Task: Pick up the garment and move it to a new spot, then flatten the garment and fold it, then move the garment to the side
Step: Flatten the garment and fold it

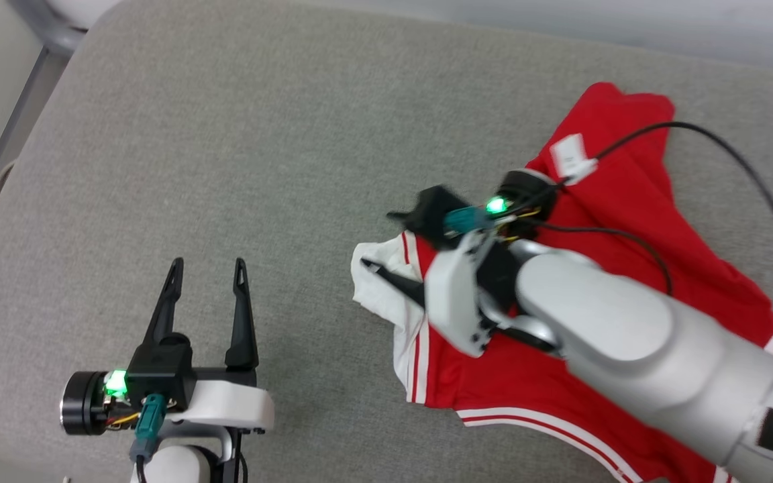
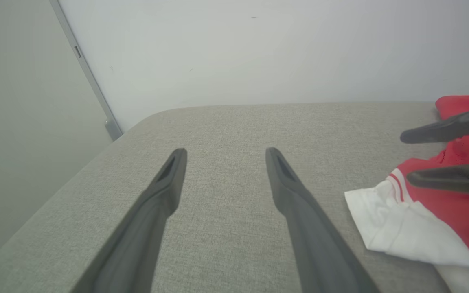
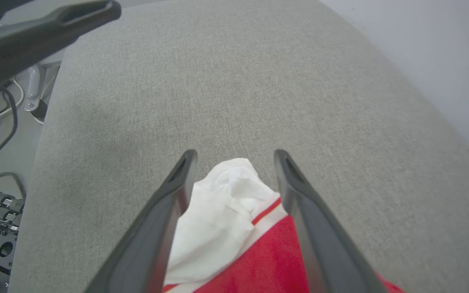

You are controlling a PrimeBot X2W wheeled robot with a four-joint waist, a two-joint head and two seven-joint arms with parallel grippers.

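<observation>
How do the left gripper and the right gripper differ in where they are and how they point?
The left gripper hangs over the bare grey upholstered surface; the right gripper is over the white sleeve of the red jersey. In the head view the left gripper's fingers point up the picture, while the right gripper's point toward its left. Both are open and hold nothing.

The garment (image 1: 614, 194) lies crumpled on the grey cushion (image 1: 259, 134); the right gripper (image 1: 376, 240) spreads over its white sleeve (image 1: 376, 298), the left gripper (image 1: 209, 265) gapes well left of it
</observation>
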